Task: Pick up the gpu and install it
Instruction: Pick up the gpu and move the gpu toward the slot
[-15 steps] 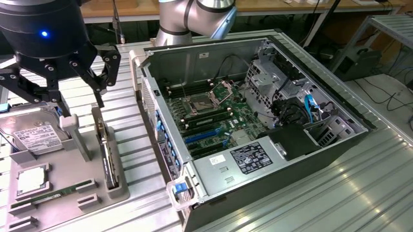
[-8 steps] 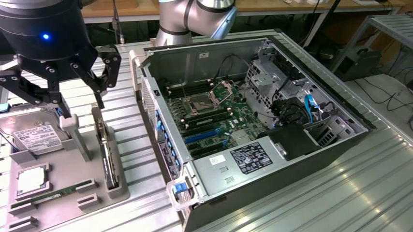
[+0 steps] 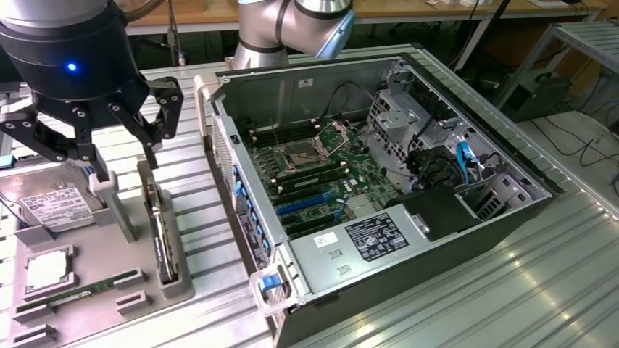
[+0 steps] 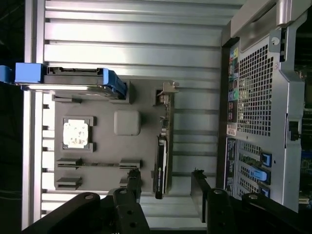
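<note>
On slatted metal table (image 3: 541,290), 1 open PC case (image 3: 290,87) at exterior view's right, grey parts tray (image 3: 104,250) just beside it, gripper (image 3: 106,156) above tray, fingers (image 4: 200,187) spread wide, holding nothing, gpu (image 3: 159,225) standing on edge in tray slot nearest the case, below gripper, untouched

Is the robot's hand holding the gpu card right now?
No, the open hand hangs apart from the gpu, which stands on edge in the gray holder.
</note>
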Robot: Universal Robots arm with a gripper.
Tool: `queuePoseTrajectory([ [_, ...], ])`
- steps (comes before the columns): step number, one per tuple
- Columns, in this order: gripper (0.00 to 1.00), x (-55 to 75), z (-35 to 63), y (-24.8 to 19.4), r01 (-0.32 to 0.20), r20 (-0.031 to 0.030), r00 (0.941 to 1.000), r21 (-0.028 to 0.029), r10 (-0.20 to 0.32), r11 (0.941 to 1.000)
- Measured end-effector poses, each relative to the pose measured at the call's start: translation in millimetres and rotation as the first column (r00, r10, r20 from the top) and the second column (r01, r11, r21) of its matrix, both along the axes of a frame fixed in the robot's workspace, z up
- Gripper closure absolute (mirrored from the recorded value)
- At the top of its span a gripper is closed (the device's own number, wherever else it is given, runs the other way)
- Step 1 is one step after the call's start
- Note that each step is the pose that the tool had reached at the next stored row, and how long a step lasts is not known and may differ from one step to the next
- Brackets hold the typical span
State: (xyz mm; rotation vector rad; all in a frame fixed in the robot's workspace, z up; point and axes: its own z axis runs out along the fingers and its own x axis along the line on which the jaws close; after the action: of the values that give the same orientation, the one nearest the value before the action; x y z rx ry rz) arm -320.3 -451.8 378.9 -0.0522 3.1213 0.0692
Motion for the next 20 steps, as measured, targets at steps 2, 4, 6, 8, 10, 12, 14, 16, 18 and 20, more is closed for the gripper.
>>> queuePoseTrajectory([
  [2,0.46,0.1,-3.4,0.0,0.0,-0.0005,1.0,0.0001,0.0,1.0],
  [4,0.46,0.0,-6.8,0.0,0.001,-0.0011,1.0,0.0001,-0.001,1.0],
  [6,0.46,0.2,-9.7,0.0,0.001,-0.0022,1.0,-0.0003,-0.001,1.0],
  [8,0.46,0.2,-12.9,-0.1,0.001,-0.0021,1.0,-0.0007,-0.001,1.0],
  [10,0.46,0.2,-16.0,-0.1,0.001,-0.0021,1.0,-0.0009,-0.001,1.0],
  [12,0.46,0.2,-19.0,0.0,0.001,-0.0022,1.0,-0.0009,-0.001,1.0],
  [14,0.46,0.2,-23.5,0.0,0.001,-0.0026,1.0,-0.0013,-0.001,1.0],
  [16,0.46,0.2,-26.6,0.0,0.001,-0.003,1.0,-0.002,-0.001,1.0],
  [18,0.46,0.2,-29.4,0.0,0.001,-0.0037,1.0,-0.0025,-0.001,1.0],
  [20,0.46,0.1,-31.9,0.0,0.001,-0.0047,1.0,-0.0026,-0.001,1.0],
])
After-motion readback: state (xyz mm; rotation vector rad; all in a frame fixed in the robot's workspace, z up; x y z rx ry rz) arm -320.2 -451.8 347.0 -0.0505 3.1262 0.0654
